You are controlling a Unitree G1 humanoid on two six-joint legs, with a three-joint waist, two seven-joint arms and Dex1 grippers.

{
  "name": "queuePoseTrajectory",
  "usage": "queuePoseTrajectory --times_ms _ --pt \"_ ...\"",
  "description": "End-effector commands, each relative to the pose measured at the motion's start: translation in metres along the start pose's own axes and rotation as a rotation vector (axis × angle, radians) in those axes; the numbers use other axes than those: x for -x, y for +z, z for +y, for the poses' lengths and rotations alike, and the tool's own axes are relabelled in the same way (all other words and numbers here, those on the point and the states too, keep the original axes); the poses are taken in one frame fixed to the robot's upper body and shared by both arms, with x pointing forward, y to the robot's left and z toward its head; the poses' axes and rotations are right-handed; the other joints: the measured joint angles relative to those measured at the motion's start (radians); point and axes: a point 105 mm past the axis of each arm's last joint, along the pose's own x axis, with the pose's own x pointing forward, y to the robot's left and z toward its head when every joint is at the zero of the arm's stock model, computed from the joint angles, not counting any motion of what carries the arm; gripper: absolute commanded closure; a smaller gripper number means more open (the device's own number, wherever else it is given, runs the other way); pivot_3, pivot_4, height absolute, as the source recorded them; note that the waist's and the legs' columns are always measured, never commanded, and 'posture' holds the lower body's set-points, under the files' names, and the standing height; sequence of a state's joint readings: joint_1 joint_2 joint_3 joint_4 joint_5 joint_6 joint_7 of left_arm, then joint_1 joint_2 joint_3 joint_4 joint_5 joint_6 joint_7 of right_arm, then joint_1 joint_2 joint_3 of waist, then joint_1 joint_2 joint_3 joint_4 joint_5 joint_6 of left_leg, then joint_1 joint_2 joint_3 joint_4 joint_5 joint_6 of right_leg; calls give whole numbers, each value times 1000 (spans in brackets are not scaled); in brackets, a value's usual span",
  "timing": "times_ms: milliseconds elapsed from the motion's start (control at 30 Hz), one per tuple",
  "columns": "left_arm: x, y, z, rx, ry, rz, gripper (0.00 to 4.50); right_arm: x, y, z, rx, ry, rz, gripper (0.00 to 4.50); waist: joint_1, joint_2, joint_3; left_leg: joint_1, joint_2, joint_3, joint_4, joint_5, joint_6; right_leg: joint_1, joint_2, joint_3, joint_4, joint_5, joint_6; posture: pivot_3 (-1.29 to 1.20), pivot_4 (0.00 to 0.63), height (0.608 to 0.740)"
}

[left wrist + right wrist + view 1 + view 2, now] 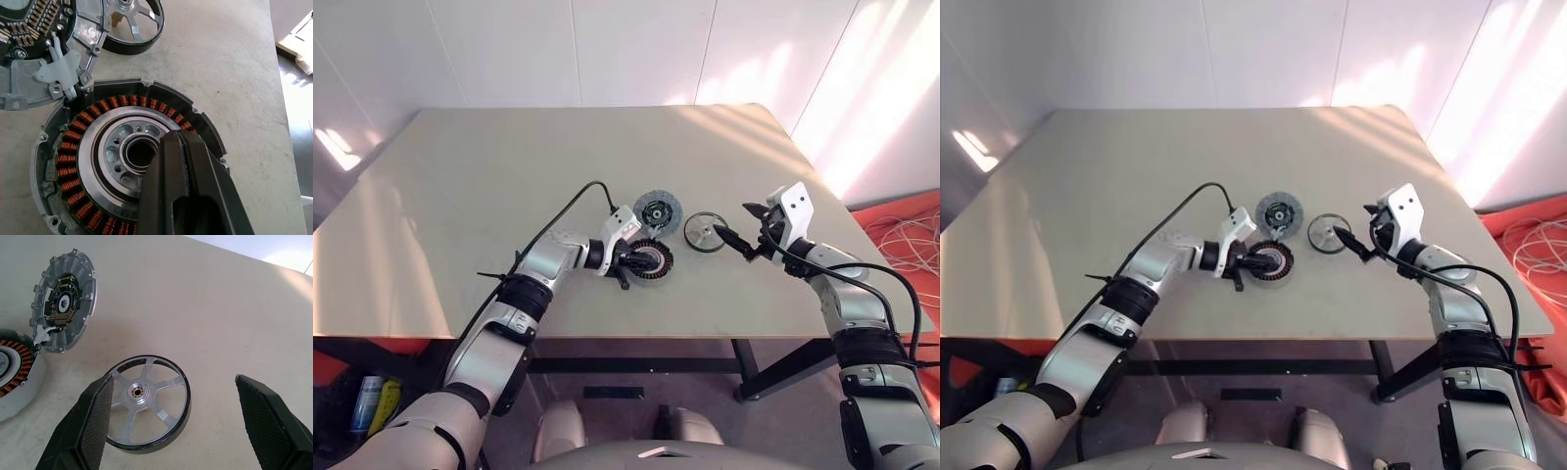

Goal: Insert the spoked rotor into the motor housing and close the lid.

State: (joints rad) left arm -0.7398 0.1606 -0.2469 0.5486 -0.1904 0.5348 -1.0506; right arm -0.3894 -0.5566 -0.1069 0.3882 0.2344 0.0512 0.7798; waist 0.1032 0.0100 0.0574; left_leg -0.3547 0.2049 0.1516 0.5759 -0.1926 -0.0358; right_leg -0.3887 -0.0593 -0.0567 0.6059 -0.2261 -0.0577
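While the left gripper [188, 161], its black fingers pressed together, rests over the motor housing [63, 161] with its ring of copper windings, the right gripper [171, 426] stands spread wide just beside the spoked rotor [146, 404], a silver wheel with a dark rim lying flat on the pale, matte table [460, 215]. The lid [61, 308], a toothed grey disc, lies open against the housing's edge. The right wrist view shows the circuit board on its inner face; the left wrist view shows the housing's hollow steel hub.
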Motion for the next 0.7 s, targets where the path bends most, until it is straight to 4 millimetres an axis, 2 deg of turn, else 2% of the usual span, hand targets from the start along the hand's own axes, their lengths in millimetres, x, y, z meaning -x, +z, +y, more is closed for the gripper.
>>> queuePoseTrajectory --times_ms 33,133,233,433,600,700 --pt "7 45 -10 -13 -55 -179 4490 -2 22 -6 41 -15 -71 0 1 0 0 0 0 0 0 0 0 0 0 0 0 0 0 0 0 740" --pt "11 65 -19 -11 -99 -251 4490 -3 21 -5 40 -11 -72 0 1 0 0 -2 0 0 0 -1 1 -1 0 0 0 0 -1 0 0 740" --pt "12 70 -21 -20 -105 -257 4490 -3 22 -4 39 -9 -73 0 1 0 0 -6 0 0 0 -1 2 -4 0 0 0 0 -1 0 0 740" --pt "11 64 -20 -19 -96 -229 4490 -3 22 -4 39 -12 -75 0 1 0 0 -8 0 0 0 1 5 -5 0 0 -1 0 -1 0 0 740" --pt "8 48 -14 -15 -58 -161 4490 -3 22 -4 39 -14 -77 0 1 0 0 -8 0 0 0 0 4 -5 0 0 0 0 -1 0 0 740" --pt "7 29 -11 -12 -38 -83 4490 -4 22 -4 39 -15 -78 0 0 0 0 -8 0 0 0 0 5 -5 0 0 0 0 -1 0 0 740"
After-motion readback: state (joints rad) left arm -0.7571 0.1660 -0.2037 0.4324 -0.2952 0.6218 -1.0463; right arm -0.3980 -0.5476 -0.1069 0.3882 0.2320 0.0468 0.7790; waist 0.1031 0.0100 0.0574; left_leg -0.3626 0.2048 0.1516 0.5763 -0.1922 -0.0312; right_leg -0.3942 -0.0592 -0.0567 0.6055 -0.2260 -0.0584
